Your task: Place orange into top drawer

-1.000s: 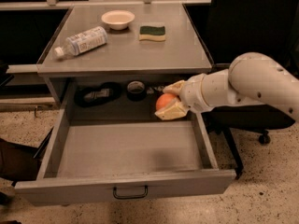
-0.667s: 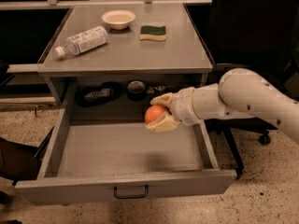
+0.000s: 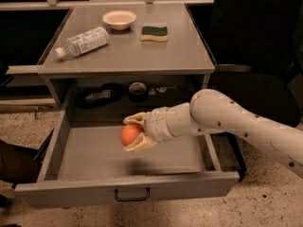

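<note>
— See that? The gripper (image 3: pixel 128 134) has swung the orange (image 3: pixel 130 135) away from the back right of the top drawer (image 3: pixel 71 193), out over its middle.
— Is it let go yet?
— No, both fingers are clamped round the fruit, held above the drawer floor. I'd say lowering and releasing is all that's left.

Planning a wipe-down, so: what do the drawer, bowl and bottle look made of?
The drawer: likely painted metal, matte grey, thin straight walls. The bowl: ceramic or plastic, smooth pale cream; can't tell which. The bottle: clear plastic, see-through, labelled. The hand holds the orange above the open drawer.
</note>
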